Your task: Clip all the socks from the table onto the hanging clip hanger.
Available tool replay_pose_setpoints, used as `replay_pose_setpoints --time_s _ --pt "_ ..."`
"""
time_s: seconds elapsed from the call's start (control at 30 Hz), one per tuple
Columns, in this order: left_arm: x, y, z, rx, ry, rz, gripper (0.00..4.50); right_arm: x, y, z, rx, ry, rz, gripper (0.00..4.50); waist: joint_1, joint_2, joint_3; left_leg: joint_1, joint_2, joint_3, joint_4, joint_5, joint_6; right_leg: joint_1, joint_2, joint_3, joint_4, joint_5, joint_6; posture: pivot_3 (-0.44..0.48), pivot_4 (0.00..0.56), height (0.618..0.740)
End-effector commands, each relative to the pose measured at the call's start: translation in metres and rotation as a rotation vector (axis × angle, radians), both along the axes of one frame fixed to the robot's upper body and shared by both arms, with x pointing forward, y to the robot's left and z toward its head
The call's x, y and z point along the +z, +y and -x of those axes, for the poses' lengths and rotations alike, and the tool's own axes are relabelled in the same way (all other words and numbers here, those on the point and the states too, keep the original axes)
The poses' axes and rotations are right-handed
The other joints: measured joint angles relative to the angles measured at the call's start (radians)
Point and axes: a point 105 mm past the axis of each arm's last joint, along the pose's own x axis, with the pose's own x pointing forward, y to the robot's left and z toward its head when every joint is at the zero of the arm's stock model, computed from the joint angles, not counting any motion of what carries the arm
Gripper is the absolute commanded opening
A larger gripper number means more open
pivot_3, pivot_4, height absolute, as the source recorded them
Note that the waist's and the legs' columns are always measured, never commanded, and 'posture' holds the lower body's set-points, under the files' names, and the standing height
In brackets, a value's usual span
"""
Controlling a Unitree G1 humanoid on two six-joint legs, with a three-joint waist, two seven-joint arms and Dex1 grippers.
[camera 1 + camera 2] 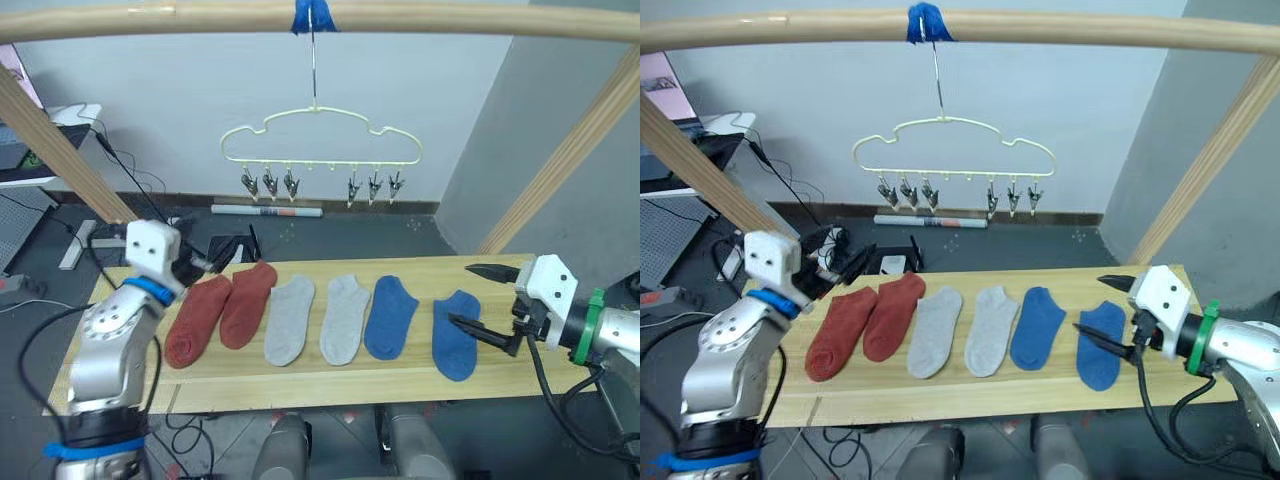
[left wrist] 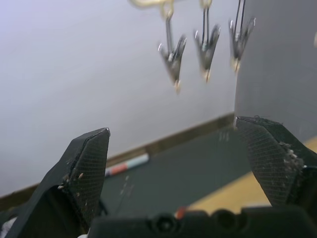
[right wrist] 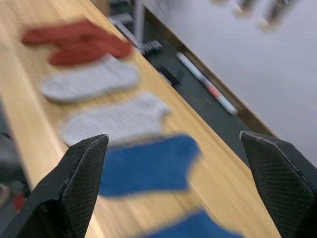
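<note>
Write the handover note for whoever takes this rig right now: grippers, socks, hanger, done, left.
Left gripper: open, empty, raised at the table's left end.
Right gripper: open, empty, beside the rightmost blue sock.
All six socks lie in a row on the table: two rust-red, two grey, two blue, the other at.
Clip hanger hangs from the rail, its clips bare.
Done: nothing clipped.
Left: all six socks.

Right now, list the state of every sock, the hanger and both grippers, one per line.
Two rust-red knit socks: flat on the pale wooden table, unclipped.
Two light grey socks: flat, unclipped.
Two blue socks: flat, unclipped.
Pale-yellow wire clip hanger: hanging from the rail, all clips bare.
Left gripper: open, holding nothing.
Right gripper: open, holding nothing.
</note>
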Motion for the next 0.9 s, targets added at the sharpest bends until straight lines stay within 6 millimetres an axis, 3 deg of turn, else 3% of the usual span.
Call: replay_pose_setpoints --time_s 0.03,0.2,0.3,0.4,0.9 --pt "0.022 -0.009 -0.002 0.026 -0.087 0.050 4.50 0.015 0.019 0.009 0.044 -0.020 -0.042 4.47 -0.010 -0.003 0.014 0.000 0.000 0.000 0.000 0.000 0.000 -0.001 0.000 0.000 0.000 0.000 0.000 -0.218 0.367 0.740" --pt "0.037 -0.025 -0.010 0.018 -0.139 0.149 4.50 0.027 0.035 0.007 0.073 -0.036 -0.086 4.47 -0.022 -0.011 0.050 -0.003 0.000 0.004 0.000 0.000 0.001 -0.005 0.000 0.003 0.000 0.000 0.000 -0.225 0.393 0.740" --pt "0.043 -0.026 -0.010 0.027 -0.163 0.173 3.91 0.032 0.041 0.005 0.089 -0.042 -0.098 4.50 -0.024 -0.011 0.059 -0.012 0.000 0.005 0.001 0.000 0.001 -0.014 0.000 0.004 0.002 0.003 -0.004 -0.235 0.407 0.740" --pt "0.047 -0.022 -0.011 0.068 -0.181 0.171 3.06 0.035 0.044 0.004 0.098 -0.041 -0.099 4.50 -0.024 -0.012 0.072 -0.015 0.000 0.006 0.002 0.000 0.001 -0.017 0.000 0.005 0.001 0.003 -0.005 -0.239 0.417 0.740" --pt "0.055 -0.015 -0.022 0.136 -0.223 0.191 3.06 0.055 0.060 -0.006 0.139 -0.088 -0.159 4.50 -0.024 -0.015 0.103 -0.021 0.000 0.018 0.001 -0.001 0.002 -0.029 0.000 0.015 0.002 0.005 -0.003 -0.245 0.434 0.740"
